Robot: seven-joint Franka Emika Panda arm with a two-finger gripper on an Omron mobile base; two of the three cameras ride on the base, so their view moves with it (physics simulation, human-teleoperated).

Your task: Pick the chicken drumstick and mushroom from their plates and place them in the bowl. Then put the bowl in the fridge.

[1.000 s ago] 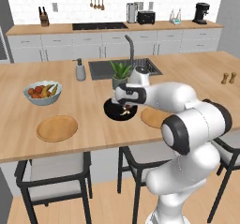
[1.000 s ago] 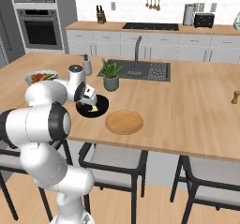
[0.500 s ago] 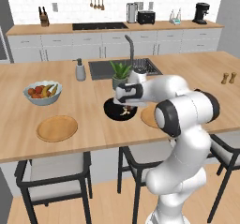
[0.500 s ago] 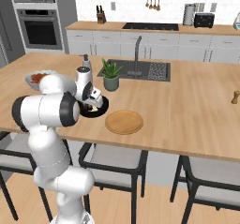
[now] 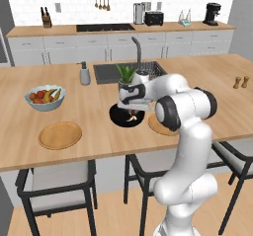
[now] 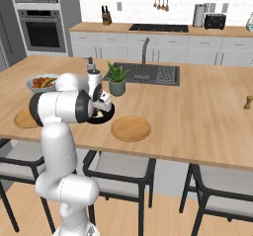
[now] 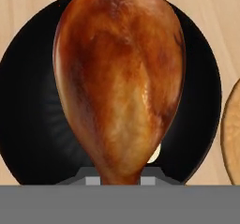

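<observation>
**Nearly there with the drumstick, fridge run yet to come**

Right now the chicken drumstick (image 7: 119,78) hangs in the gripper (image 5: 132,112), directly over the black bowl (image 7: 37,124). From the hand camera the glossy brown meat swells out wide and narrows to the end pinched at the bottom, so the jaws are drawn in close on that narrow end, only a little way apart. A small pale shape peeks out just behind the drumstick, low in the bowl; I take it for the mushroom (image 7: 155,153), though so little of it is visible that I would not swear to it.

If that is right, my reading is that one item is already in, the second is about to be let go, and the whole second half remains: lifting the bowl and carrying it to the fridge.

Both light-wood plates look bare: one (image 5: 60,134) sits well off toward the fruit bowl (image 5: 45,98), the other (image 6: 130,128) lies just beside the black bowl.

All of this rests on a long pale wooden island counter (image 6: 207,121) with a sink (image 6: 143,74) set into it, a potted plant (image 6: 117,78) just behind the bowl and a soap dispenser (image 5: 85,74) nearby. Dark stools (image 6: 123,180) stand along the near edge. Beyond are grey cabinets, a cooktop, a toaster (image 5: 154,18) and a built-in wall oven (image 6: 42,30)
</observation>
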